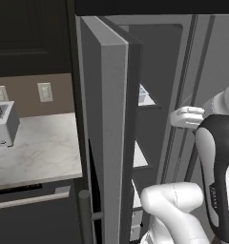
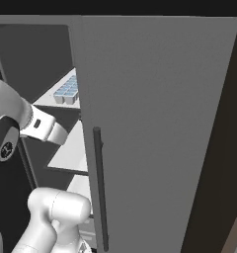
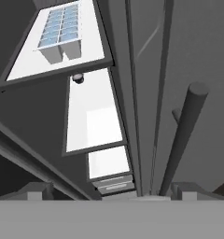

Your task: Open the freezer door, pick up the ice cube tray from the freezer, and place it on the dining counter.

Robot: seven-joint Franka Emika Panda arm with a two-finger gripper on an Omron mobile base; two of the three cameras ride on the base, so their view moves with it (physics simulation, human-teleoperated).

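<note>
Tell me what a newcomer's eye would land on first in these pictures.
First, the freezer door swung open edge-on, baring the freezer and its stacked white shelves. Next, the ice cube tray with pale blue cells, alone on the top shelf. The white arm's hand is still outside, in front of that shelf, and beside the opening the plain grey door's dark bar handle runs down.

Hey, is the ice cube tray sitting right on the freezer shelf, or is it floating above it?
Touching. In the hand view the ice cube tray rests flat on the top white shelf, no gap under its feet.
</note>
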